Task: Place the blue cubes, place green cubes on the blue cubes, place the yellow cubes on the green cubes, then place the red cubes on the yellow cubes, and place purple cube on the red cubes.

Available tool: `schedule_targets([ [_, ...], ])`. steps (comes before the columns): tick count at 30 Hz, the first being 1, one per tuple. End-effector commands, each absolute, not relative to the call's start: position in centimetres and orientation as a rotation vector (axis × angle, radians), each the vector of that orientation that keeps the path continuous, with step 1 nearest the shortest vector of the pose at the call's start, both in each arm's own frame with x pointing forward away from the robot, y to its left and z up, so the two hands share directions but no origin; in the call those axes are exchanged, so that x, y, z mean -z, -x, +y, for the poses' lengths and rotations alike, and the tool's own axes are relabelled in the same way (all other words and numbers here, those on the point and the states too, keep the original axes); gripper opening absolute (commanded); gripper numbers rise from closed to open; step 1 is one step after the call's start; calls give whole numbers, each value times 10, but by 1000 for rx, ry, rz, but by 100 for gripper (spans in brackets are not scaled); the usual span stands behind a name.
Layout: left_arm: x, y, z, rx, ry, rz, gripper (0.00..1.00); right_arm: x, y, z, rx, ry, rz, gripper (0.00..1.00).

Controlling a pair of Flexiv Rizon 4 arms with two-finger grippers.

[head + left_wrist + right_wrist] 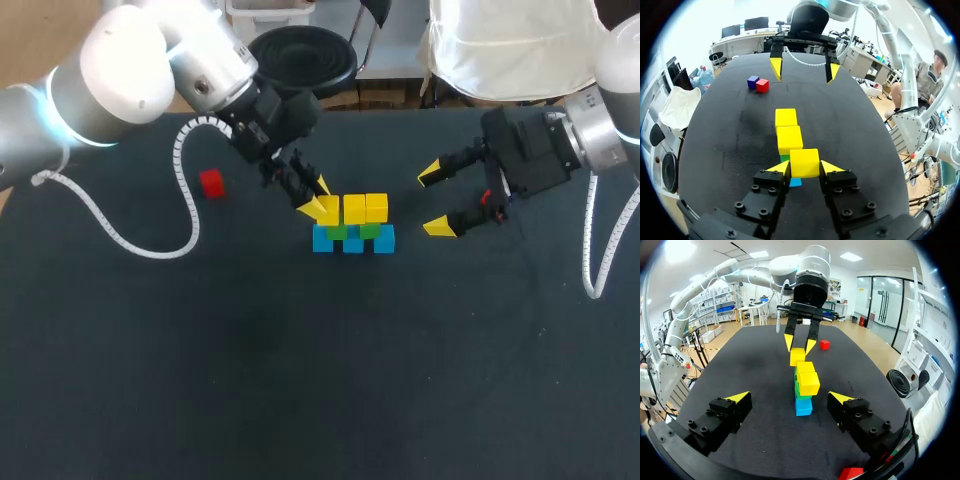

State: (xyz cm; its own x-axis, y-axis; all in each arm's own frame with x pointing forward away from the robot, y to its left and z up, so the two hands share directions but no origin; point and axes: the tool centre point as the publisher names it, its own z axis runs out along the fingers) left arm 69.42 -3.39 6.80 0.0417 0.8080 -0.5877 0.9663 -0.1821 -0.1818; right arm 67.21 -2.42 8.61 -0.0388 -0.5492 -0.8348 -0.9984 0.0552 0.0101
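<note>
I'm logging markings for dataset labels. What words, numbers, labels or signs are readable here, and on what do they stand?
No text is readable on anything on the table.
Blue cubes, green cubes, yellow cubes, red cubes, purple cube: plain faces, no print.
Left gripper, shut on one yellow cube, and right gripper: no label shows.
Table: no markings.
</note>
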Motion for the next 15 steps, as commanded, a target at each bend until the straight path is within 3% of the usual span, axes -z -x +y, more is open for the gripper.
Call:
schedule_targets([
  [1, -67, -693, -33, 860, -2056, 1819, 0, -86, -672, -25, -857, 1569, 1666, 100],
  [15, -64, -696, -35, 865, -2048, 1829, 0, -86, -672, -25, -857, 1569, 1666, 100],
])
